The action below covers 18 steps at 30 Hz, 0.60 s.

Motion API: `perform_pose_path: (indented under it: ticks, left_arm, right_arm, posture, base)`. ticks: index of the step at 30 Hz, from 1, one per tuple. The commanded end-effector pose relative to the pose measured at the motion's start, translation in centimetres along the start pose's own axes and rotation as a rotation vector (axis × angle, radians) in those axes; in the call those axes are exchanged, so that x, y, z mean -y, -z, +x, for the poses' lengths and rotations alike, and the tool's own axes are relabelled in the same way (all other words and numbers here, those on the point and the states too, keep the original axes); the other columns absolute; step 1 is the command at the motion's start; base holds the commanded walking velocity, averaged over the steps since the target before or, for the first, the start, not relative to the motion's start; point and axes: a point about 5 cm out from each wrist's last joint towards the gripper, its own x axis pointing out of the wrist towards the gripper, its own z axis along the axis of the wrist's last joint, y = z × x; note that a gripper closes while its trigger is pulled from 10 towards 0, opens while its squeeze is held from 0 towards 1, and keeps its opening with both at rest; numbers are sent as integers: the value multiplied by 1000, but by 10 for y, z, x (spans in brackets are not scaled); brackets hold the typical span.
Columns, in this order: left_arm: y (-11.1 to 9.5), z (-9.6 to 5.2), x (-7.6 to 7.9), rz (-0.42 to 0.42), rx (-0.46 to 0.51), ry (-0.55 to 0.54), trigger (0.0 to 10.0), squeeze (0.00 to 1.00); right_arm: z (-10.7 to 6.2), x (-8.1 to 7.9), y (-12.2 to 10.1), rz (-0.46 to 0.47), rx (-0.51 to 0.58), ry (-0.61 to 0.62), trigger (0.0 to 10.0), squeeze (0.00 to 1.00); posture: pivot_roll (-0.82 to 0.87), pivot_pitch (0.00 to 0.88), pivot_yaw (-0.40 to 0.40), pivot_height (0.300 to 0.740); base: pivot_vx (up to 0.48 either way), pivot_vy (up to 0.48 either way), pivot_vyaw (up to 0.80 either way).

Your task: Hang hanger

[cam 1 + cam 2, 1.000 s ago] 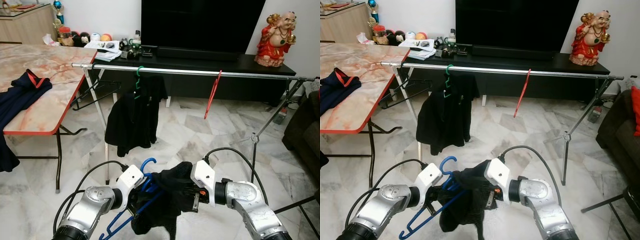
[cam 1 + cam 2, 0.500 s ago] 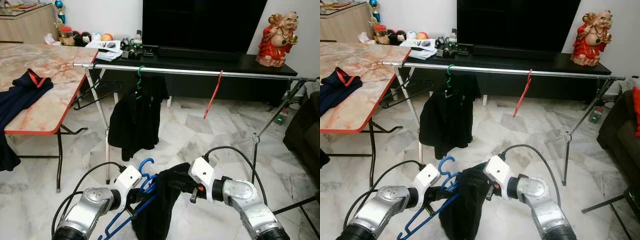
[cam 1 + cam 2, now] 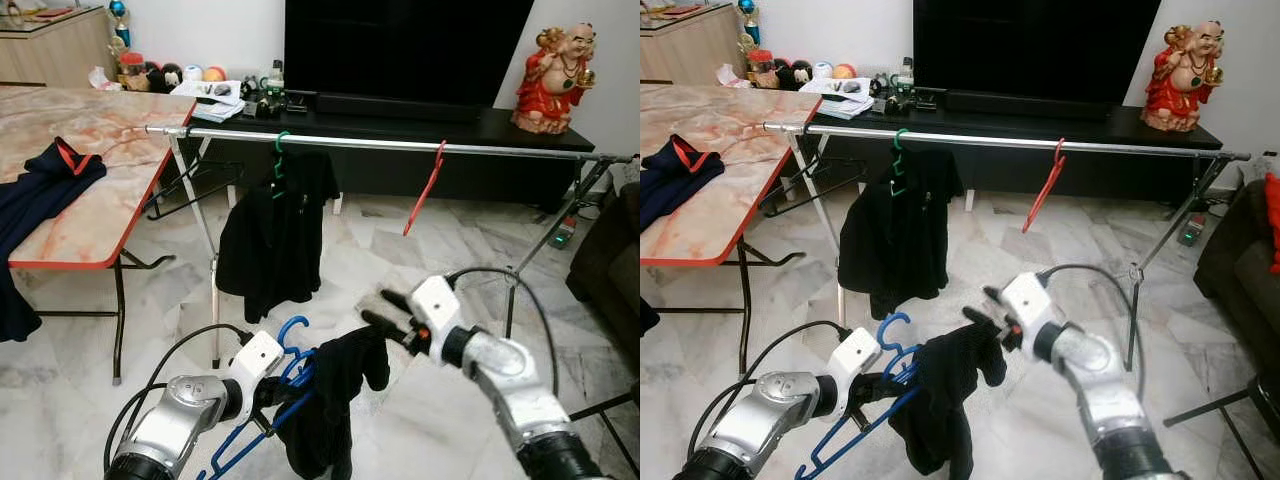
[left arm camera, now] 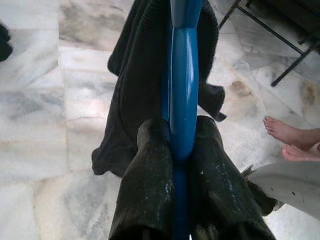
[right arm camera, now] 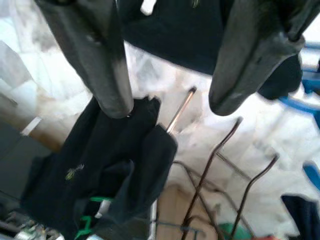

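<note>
A blue hanger (image 3: 293, 366) with a black garment (image 3: 330, 400) draped over it is low in front of me, above the floor. My left gripper (image 3: 268, 393) is shut on the hanger's blue bar (image 4: 181, 95). My right gripper (image 3: 385, 312) is open, just right of and above the garment, apart from it, with nothing between its fingers (image 5: 95, 55). Ahead runs the metal clothes rail (image 3: 400, 146). On it hang a green hanger with a black garment (image 3: 272, 232) and a bare red hanger (image 3: 426, 186).
A marble-topped folding table (image 3: 95, 170) with dark clothes (image 3: 40, 185) stands at the left. Behind the rail are a black TV bench (image 3: 420, 125) and a red statue (image 3: 555, 65). A dark sofa (image 3: 610, 260) is at the right. A person's bare feet (image 4: 290, 137) are nearby.
My right gripper let go of the black garment and rose up to the right, now open. The garment hangs lower off the blue hanger. The left gripper stayed put.
</note>
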Motion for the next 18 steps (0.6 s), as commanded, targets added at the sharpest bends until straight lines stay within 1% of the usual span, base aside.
perform_pose_path:
  ticks: [1, 2, 3, 4, 6, 7, 8, 9, 11, 15, 17, 18]
  left_arm:
    - [-8, -2, 3, 73, 34, 51, 10000, 0]
    - [-8, -3, 3, 89, 34, 60, 10000, 0]
    - [-8, -3, 3, 89, 34, 60, 10000, 0]
    - [-9, -6, 5, 118, 37, 106, 10000, 0]
    - [-9, -9, 6, 149, 34, 142, 10000, 0]
    - [-10, -10, 7, 172, 37, 164, 10000, 0]
    - [-11, -13, 10, 209, 50, 203, 10000, 0]
    - [-12, -14, 11, 217, 54, 212, 10000, 0]
    - [-11, -17, 12, 246, 47, 253, 10000, 0]
    - [-11, -18, 15, 264, 28, 297, 10000, 0]
    - [-13, -20, 16, 270, 21, 328, 10000, 0]
    - [-13, -20, 16, 270, 21, 328, 10000, 0]
  right_arm:
    - [-5, -3, 5, -27, -27, -99, 10000, 1000]
    - [-7, -6, 6, -38, -34, -140, 10000, 1000]
    - [-7, -6, 6, -38, -34, -140, 10000, 1000]
    - [-14, -13, 11, -65, -73, -296, 10000, 0]
    - [-20, -15, 16, -93, -115, -378, 10000, 0]
    - [-22, -12, 17, -103, -136, -384, 10000, 0]
    - [-24, -3, 17, -117, -163, -374, 10000, 0]
    - [-24, -1, 17, -120, -169, -371, 10000, 0]
    - [-27, 4, 11, -123, -164, -413, 10000, 0]
    - [-28, 6, 7, -144, -171, -472, 10000, 0]
    - [-30, 5, 7, -167, -202, -545, 10000, 0]
    - [-30, 5, 7, -167, -202, -545, 10000, 0]
  posture:
    - [80, 0, -74, 740]
    - [80, 0, -74, 740]
    - [80, 0, -74, 740]
    - [82, 0, -79, 740]
    - [82, 0, -81, 740]
    - [79, 0, -84, 740]
    - [77, 0, -85, 740]
    - [77, 0, -85, 740]
    - [74, 0, -89, 740]
    - [74, 0, -92, 740]
    - [78, 0, -98, 740]
    - [78, 0, -98, 740]
  base:
    - [0, 0, 0]
    - [0, 0, 0]
    - [0, 0, 0]
    - [0, 0, 0]
    - [0, 0, 0]
    - [0, 0, 0]
    - [0, 0, 0]
    - [0, 0, 0]
    - [0, 0, 0]
    - [0, 0, 0]
    - [0, 0, 0]
    - [0, 0, 0]
